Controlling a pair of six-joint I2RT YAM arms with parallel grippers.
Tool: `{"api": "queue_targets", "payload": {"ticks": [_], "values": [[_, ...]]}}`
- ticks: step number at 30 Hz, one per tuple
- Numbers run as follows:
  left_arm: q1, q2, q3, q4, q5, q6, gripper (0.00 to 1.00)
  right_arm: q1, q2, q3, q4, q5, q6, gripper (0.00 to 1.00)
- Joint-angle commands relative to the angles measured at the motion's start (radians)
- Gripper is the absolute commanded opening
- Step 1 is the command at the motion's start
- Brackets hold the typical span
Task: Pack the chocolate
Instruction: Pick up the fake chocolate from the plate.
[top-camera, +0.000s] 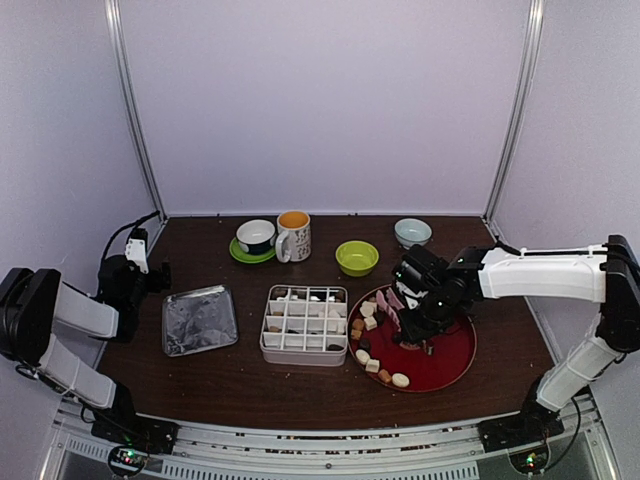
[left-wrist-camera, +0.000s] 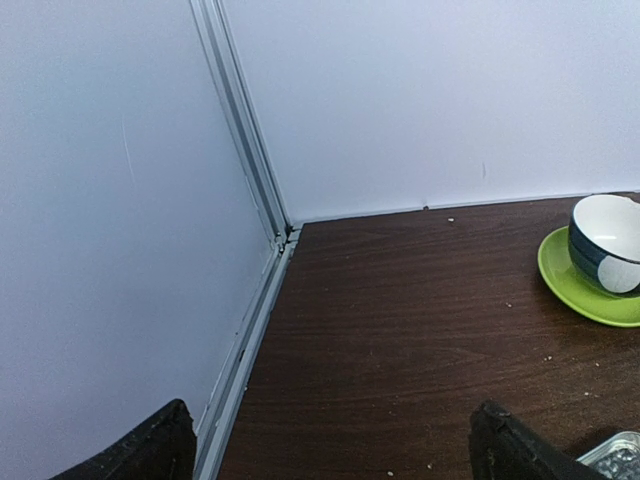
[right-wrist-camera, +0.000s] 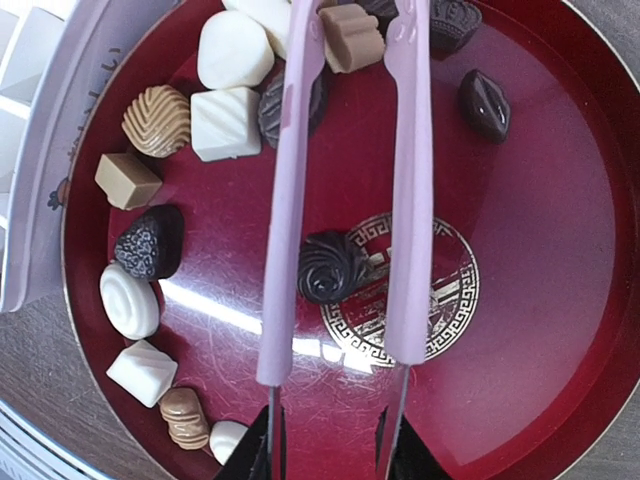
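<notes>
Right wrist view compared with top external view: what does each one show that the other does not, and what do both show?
Only the right wrist view: the gold emblem on the red tray, and a dark swirl chocolate lying between the arms of the pink tongs. Only the top external view: the left arm, the mug, the green bowl and the silver tray. Both: the tray, the tongs, other chocolates and part of the divided tin.
</notes>
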Motion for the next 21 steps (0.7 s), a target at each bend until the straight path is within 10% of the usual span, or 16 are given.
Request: {"api": "queue_targets", "payload": {"ticks": [1,21], "values": [[0.008,-0.002,0.008,0.058,0.007,0.010,0.98,-0.006,0.005,0.040,-0.003,0.029,-0.015,0.28],[0.007,-0.003,0.008,0.059,0.007,0.009,0.98,-0.006,0.002,0.038,-0.046,-0.006,-0.007,0.29]]}}
